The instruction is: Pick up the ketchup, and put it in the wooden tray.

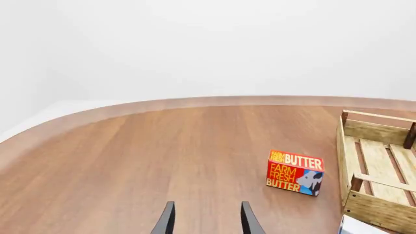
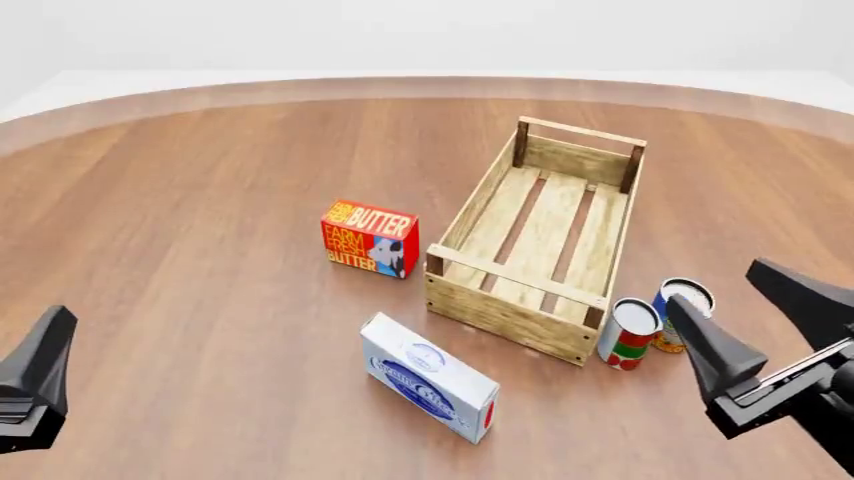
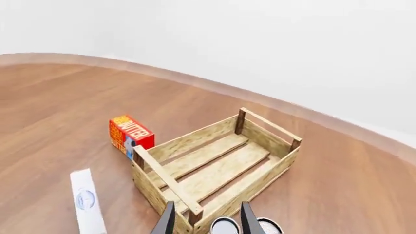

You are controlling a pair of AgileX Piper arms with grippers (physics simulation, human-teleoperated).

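Note:
The ketchup does not show in any view. The wooden tray (image 2: 511, 272) is an open light-wood crate standing right of the table's middle, with nothing inside; it also shows in the left wrist view (image 1: 379, 211) and the right wrist view (image 3: 192, 138). My right gripper (image 2: 711, 283) is open and empty, hovering at the near right, just in front of the tray's near right corner and above two cans; its fingers (image 3: 167, 220) stand apart. My left gripper (image 1: 208, 222) is open and empty at the near left, far from the tray.
A red butter box (image 2: 370, 238) stands left of the tray. A white and blue flat box (image 2: 427, 377) lies in front of the tray. A short red-and-white can (image 2: 629, 335) and a blue-and-white can (image 2: 682, 304) stand by the tray's near right corner.

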